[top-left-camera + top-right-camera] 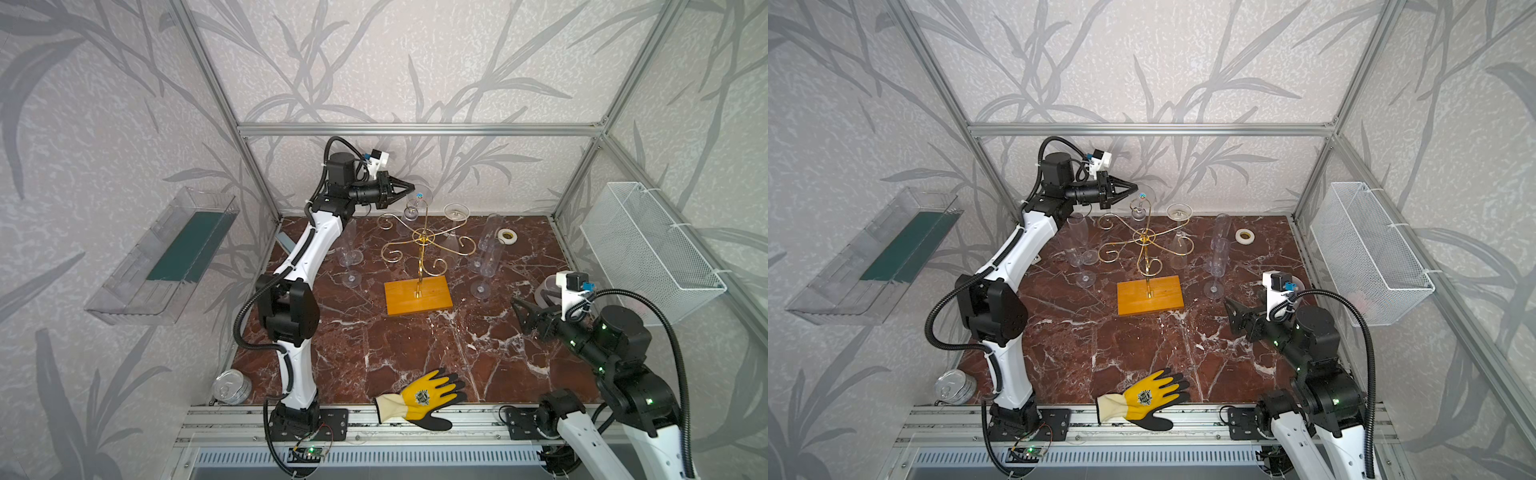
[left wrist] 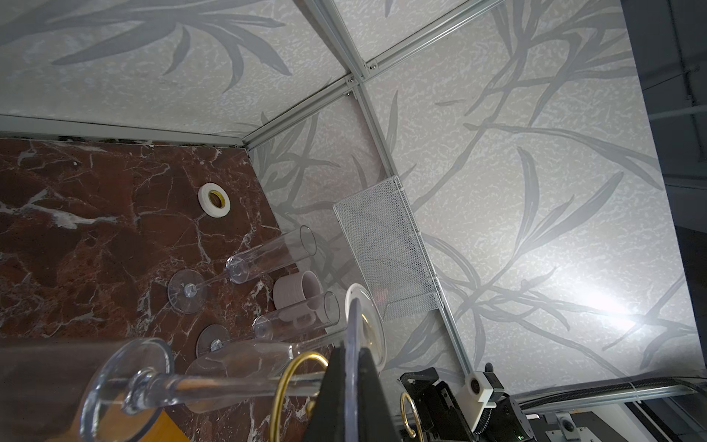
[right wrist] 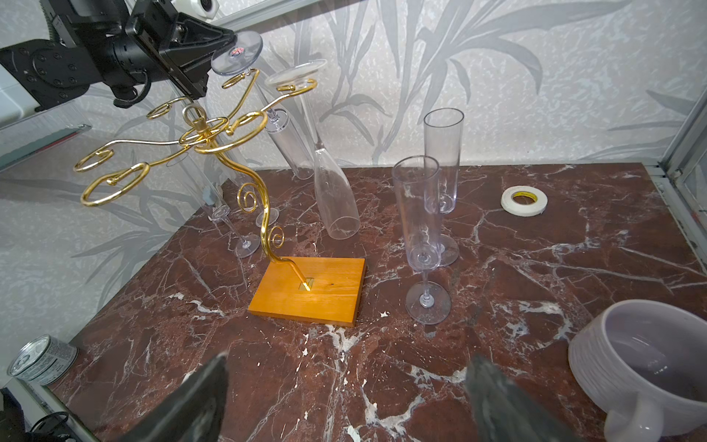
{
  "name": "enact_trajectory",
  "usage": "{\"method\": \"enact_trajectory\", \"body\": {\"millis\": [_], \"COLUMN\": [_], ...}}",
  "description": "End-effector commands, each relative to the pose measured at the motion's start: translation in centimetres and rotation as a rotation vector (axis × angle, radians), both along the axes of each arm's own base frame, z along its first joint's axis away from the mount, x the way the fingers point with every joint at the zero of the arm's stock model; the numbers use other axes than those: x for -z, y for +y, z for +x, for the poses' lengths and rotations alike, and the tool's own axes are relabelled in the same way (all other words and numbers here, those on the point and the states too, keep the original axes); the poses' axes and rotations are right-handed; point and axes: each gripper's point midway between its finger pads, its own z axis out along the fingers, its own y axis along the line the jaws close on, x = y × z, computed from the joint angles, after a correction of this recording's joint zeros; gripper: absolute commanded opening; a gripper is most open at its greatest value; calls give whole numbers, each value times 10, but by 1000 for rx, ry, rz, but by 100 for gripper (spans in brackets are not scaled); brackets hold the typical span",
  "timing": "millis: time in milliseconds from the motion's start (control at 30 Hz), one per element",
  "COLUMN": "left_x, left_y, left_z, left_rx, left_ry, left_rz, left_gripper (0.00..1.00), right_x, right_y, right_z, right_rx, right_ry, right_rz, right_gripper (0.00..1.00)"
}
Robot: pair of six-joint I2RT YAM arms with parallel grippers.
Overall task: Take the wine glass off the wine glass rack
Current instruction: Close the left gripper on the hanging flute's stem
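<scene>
The left gripper [image 1: 411,188] is clenched on the foot of the wine glass [image 3: 239,51], hanging bowl-down from the wine glass rack [image 1: 423,238] at 12 o'clock of its post. At 4 o'clock the right gripper [image 1: 520,316] hovers released over the counter [image 1: 415,353]

rack [image 1: 415,299]: gold wire, 6 arms, orange base, upright | wine glass [image 3: 289,147]: clear, inverted, tilted, stem in rear arm's loop

Yellow glove [image 1: 424,397] at front edge, tape roll [image 1: 514,238] back-R, tin can [image 1: 231,387] front-L, grey mug [image 3: 587,363] nr wire basket [image 1: 648,249]
</scene>
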Motion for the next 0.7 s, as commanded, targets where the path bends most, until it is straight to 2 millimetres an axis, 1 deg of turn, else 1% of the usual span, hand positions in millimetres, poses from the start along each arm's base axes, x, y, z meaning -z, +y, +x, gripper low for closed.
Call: {"method": "enact_trajectory", "body": {"millis": [0, 167, 300, 467, 667], "left_x": [-41, -42, -42, -33, -35], "left_y": [-5, -7, -7, -4, 1], "left_z": [-30, -37, -47, -56, -66], "left_rx": [41, 43, 52, 49, 34], "left_ry": [-97, -96, -98, -87, -97], "left_rz": [-24, -12, 4, 53, 70], "left_gripper": [0, 0, 0, 0, 0], "right_x": [-1, -1, -1, -2, -2], "right_y": [-2, -1, -2, -2, -3], "right_z": [-1, -1, -3, -5, -8], "right_rx": [13, 5, 10, 5, 5], "right_ry": [-10, -5, -11, -18, -17], "right_rz": [3, 11, 3, 3, 1], "right_gripper": [95, 95, 95, 95, 95]}}
